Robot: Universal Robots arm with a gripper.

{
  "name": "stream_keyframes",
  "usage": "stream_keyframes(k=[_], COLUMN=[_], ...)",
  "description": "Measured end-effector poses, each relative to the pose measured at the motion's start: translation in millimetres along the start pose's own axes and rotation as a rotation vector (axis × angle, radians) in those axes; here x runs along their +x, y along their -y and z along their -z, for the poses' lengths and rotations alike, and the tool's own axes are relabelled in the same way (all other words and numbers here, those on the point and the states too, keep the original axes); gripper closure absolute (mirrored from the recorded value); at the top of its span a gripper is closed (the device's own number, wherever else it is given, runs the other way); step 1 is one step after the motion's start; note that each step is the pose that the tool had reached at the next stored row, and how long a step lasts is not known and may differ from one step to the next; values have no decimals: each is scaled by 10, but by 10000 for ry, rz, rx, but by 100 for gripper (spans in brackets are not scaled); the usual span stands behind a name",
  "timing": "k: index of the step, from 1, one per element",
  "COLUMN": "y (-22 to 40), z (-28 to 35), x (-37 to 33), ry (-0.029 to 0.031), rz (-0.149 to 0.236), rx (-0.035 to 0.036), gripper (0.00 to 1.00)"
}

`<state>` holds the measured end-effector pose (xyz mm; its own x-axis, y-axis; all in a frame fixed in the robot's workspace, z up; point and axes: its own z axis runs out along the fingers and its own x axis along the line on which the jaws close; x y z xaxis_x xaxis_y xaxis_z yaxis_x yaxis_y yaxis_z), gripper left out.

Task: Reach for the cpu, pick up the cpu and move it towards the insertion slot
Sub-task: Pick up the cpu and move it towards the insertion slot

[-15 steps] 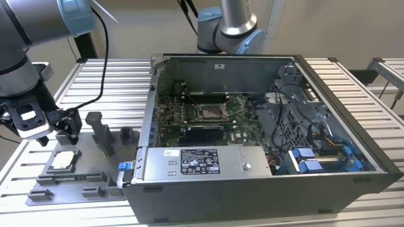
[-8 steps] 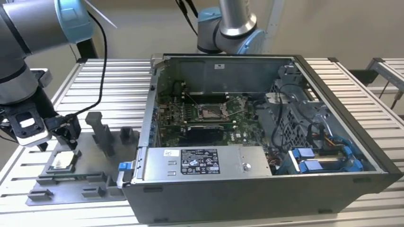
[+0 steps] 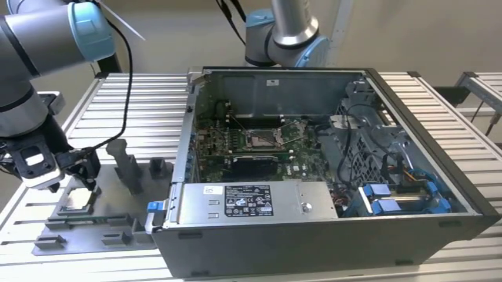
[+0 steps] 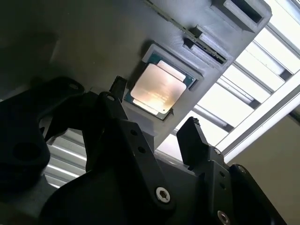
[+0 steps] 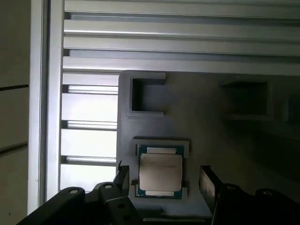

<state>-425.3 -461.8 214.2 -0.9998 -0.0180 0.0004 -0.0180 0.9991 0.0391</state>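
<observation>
Gripper (image 5: pixel 165 183) wide open, nothing in it. Chip (image 5: pixel 161 172) lies flat right under, btwn the two fingers (image 5: pixel 208 185), seated in grey holder (image 5: pixel 211 117).

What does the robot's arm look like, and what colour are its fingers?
The arm is made of round silver-grey tubes with light blue caps at the joints. Black cables trail from it. The gripper has two chunky black fingers with small round screws.
</observation>
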Motion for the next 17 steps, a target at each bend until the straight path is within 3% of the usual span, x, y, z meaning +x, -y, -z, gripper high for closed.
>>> stream_keyframes(k=[8, 17], y=[58, 66], z=[-119, -222], x=[20, 29], ry=[0, -1], rz=[0, 0], rx=[0, 0], gripper=[0, 0])
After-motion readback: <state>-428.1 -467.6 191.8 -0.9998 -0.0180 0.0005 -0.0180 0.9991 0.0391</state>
